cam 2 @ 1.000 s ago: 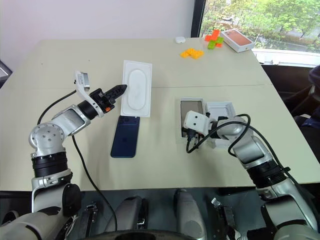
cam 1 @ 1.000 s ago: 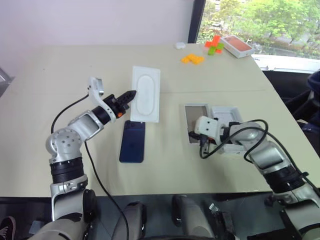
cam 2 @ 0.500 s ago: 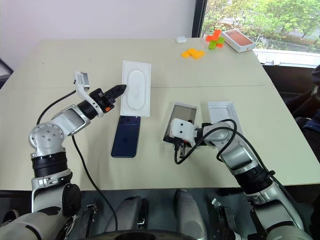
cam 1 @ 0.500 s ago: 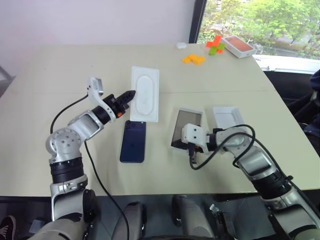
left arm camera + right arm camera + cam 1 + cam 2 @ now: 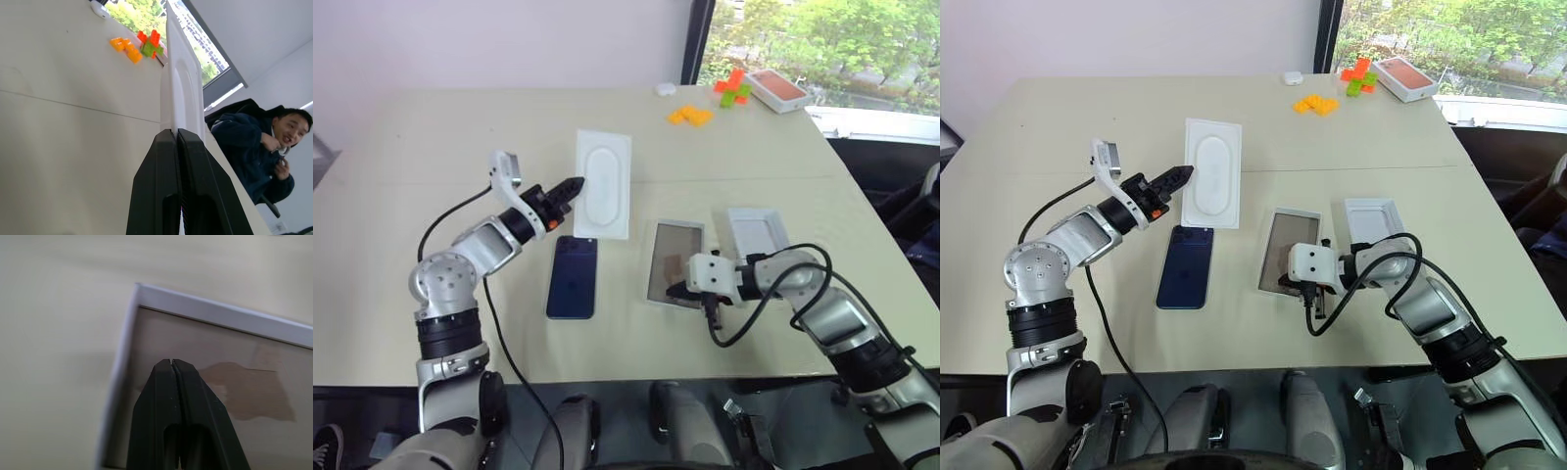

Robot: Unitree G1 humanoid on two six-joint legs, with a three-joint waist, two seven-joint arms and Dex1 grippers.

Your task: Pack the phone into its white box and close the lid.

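Note:
The dark blue phone (image 5: 573, 277) lies flat on the table, left of the white box (image 5: 676, 239), whose tan inside faces up. The lid (image 5: 757, 232) rests to the right of the box, plain white inside up, a small gap between them. My right gripper (image 5: 671, 292) is shut, its tips down inside the near end of the box (image 5: 205, 308). My left gripper (image 5: 575, 184) is shut on the near-left edge of the flat white insert (image 5: 605, 181) with an oval imprint. That insert (image 5: 181, 83) stands edge-on above the fingers and sits just beyond the phone.
Orange bricks (image 5: 690, 116), orange and green bricks (image 5: 732, 88), an orange-topped box (image 5: 777, 90) and a small white object (image 5: 666, 89) sit at the table's far right. A seated person (image 5: 254, 147) is beyond the table. Black cables hang from both wrists.
My right gripper has dragged the white box to the left and nearer to me, away from the lid; the box skewed on the way and still lies askew. The left gripper and insert stayed put.

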